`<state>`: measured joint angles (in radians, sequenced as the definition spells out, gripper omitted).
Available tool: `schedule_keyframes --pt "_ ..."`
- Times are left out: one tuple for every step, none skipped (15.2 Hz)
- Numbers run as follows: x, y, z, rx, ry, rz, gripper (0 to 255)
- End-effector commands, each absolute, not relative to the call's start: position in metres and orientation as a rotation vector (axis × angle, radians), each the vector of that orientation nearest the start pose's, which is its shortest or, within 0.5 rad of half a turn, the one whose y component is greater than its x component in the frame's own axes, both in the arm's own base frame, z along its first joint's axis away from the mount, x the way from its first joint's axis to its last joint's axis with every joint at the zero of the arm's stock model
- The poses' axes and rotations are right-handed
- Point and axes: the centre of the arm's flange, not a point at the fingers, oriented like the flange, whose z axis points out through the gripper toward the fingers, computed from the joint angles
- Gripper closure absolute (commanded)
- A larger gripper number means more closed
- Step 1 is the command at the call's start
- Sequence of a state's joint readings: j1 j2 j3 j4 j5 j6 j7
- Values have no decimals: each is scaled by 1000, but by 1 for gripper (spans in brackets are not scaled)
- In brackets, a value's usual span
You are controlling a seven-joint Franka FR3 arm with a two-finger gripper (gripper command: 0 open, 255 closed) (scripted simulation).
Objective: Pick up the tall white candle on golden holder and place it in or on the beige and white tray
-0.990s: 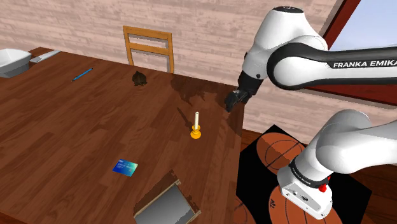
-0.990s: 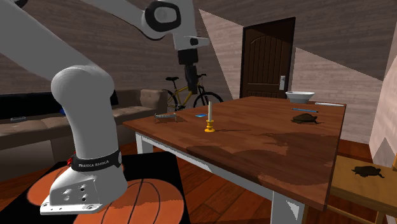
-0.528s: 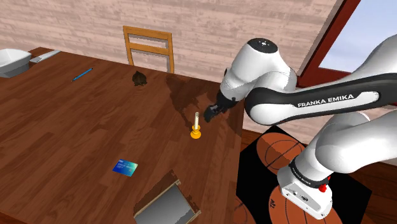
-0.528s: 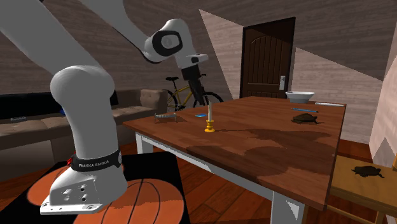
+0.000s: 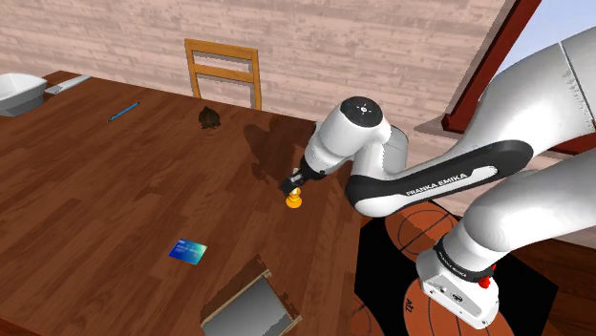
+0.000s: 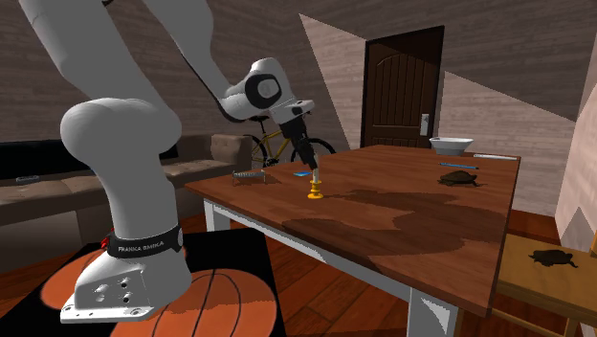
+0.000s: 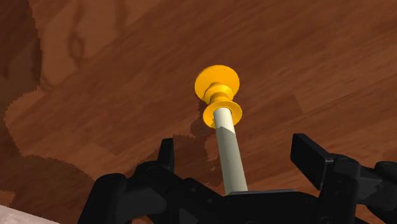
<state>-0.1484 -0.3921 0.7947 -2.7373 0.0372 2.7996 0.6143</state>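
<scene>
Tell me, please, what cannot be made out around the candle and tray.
Top of the candle: wrist view, hidden behind the gripper.
Stem of the candle: shoulder view, covered by the gripper above the golden holder.
The tray: shoulder view, cut off by the bottom edge.
A small dark thing beyond the candle: shoulder view, too small to name.

Marking 1: "FRANKA EMIKA", white capitals on the dark strip [image 5: 432,182] running along a link of the arm [image 5: 363,129], read in the shoulder view.

Marking 2: the same wording (smaller, white on black) on the black band [image 6: 143,246] around the arm's lowest segment, read in the second exterior view.
</scene>
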Motion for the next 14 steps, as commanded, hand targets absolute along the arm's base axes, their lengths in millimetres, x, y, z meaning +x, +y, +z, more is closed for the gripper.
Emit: schedule_keyframes --pt "346 239 333 -3077 -14 -676 0" --pt "348 239 329 -3077 -14 -676 0" --pt "350 239 324 -3077 -14 -676 0" --pt "354 239 316 -3077 -14 -676 0" --pt "354 239 316 -3077 -14 -676 0" --pt "354 239 316 -3077 -14 -676 0" --pt "354 239 316 -3077 -14 -676 0" --pt "354 239 316 -3077 -14 -676 0" --pt "354 239 316 -3077 -14 -676 0" --pt "354 239 316 -3077 -14 -676 0" --pt "354 239 316 -3077 -14 -676 0" --pt "354 239 316 -3077 -13 -676 0" --pt "354 239 316 -3077 -13 -676 255" --pt "354 239 316 -3077 -13 -676 255"
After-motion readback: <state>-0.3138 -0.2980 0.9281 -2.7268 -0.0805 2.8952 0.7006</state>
